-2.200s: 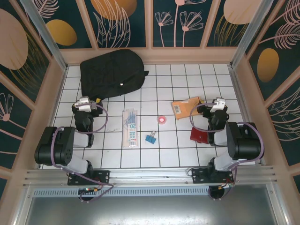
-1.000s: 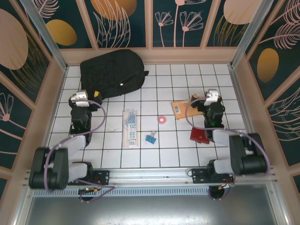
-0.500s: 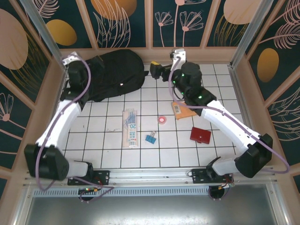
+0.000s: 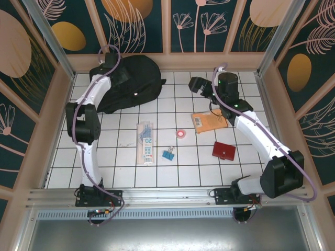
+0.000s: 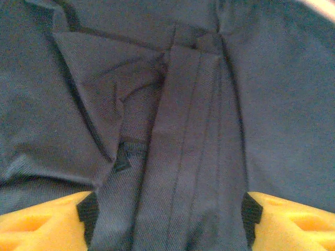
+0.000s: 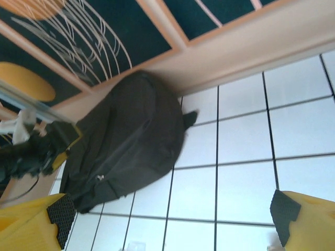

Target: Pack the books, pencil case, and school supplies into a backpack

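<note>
The black backpack (image 4: 128, 83) lies flat at the far left of the tiled floor. My left gripper (image 4: 116, 70) is down on its far end. In the left wrist view its jaws (image 5: 168, 214) stand apart astride a raised band of the backpack fabric (image 5: 183, 130), with a yellow finger (image 5: 47, 222) on each side. My right gripper (image 4: 192, 83) hovers open over bare tiles right of the backpack (image 6: 125, 146), with nothing between its fingers (image 6: 309, 219). The orange-brown book (image 4: 209, 121), dark red book (image 4: 224, 150), pencil case (image 4: 145, 142), blue binder clip (image 4: 168, 155) and pink disc (image 4: 181, 134) lie on the tiles.
Wooden walls with dark patterned panels (image 4: 167, 26) close in the floor at the back and both sides. A metal rail (image 4: 167, 196) runs along the near edge. The backpack's far side rests close to the back wall (image 6: 235, 57).
The left arm has swung right and brought its gripper down onto the backpack's far end. The right gripper has drawn back to the right, away from the backpack. The small items have not moved.
</note>
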Tool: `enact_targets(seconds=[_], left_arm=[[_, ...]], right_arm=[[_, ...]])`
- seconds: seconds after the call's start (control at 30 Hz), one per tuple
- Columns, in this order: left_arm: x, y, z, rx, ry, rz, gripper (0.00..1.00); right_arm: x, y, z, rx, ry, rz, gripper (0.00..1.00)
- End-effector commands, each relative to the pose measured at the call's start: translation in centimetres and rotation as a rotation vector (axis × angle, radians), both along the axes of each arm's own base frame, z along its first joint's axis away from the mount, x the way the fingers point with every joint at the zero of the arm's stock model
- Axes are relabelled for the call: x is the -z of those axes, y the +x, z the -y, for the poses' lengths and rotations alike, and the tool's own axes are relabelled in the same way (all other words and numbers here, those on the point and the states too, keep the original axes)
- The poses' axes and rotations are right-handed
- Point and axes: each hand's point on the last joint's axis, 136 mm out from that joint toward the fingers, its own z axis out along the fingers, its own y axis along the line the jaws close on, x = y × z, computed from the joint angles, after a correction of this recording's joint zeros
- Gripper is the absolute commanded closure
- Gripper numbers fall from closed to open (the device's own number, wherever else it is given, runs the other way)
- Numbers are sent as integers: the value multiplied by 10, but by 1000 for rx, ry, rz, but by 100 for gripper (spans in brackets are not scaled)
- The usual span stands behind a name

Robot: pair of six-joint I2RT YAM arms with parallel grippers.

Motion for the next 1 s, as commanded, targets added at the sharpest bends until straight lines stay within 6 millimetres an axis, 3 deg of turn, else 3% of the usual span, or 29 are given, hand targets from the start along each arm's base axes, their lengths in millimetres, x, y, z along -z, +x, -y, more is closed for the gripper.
enact_targets(seconds=[0.0, 0.1, 0.33, 0.5, 0.7, 0.83, 0.97], left_arm=[[28, -10, -3, 26, 77, -132, 28], [48, -9, 16, 93, 68, -158, 28], [81, -14, 91, 321, 139, -194, 24], [102, -33, 140, 469, 185, -219, 25], [109, -62, 192, 622, 255, -209, 26], [91, -71, 205, 618, 286, -175, 29], [23, -64, 180, 464, 336, -57, 29]], right_arm=[[15, -15, -17, -59, -46, -58, 1], [26, -21, -24, -70, -71, -77, 1], [54, -20, -31, -74, -93, -146, 2], [54, -22, -30, -71, -103, -139, 2], [56, -18, -17, -14, -131, -134, 1], [61, -12, -12, -2, -125, -150, 5], [70, -5, -10, 36, -118, -217, 10]])
